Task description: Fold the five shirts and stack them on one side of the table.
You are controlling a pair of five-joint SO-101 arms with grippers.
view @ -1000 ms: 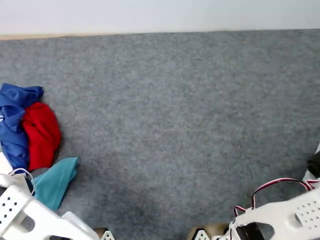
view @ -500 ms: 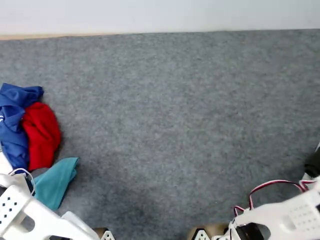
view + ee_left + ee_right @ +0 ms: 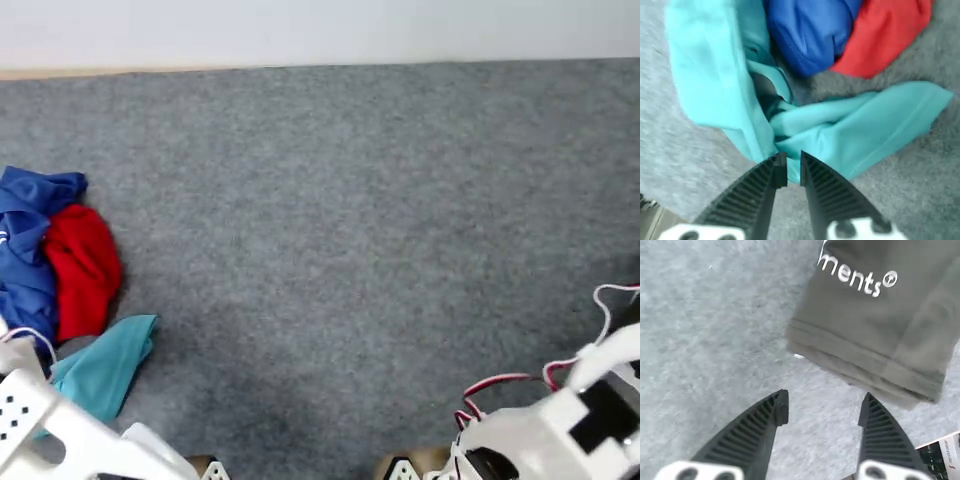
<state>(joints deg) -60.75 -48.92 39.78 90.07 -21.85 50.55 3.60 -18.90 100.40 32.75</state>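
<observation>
Where the grey felt is spread up to a pale wall, the left gripper is seen almost closed, its jaws empty above the teal shirt. A blue shirt and a red shirt are bunched beyond the tips. The right gripper is held partly open and empty, a dark shirt lying just ahead.

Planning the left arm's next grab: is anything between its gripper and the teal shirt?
Nothing visible does. The left gripper sits right at the near edge of the teal shirt; the blue shirt and red shirt lie beyond it, on the far side.
</observation>
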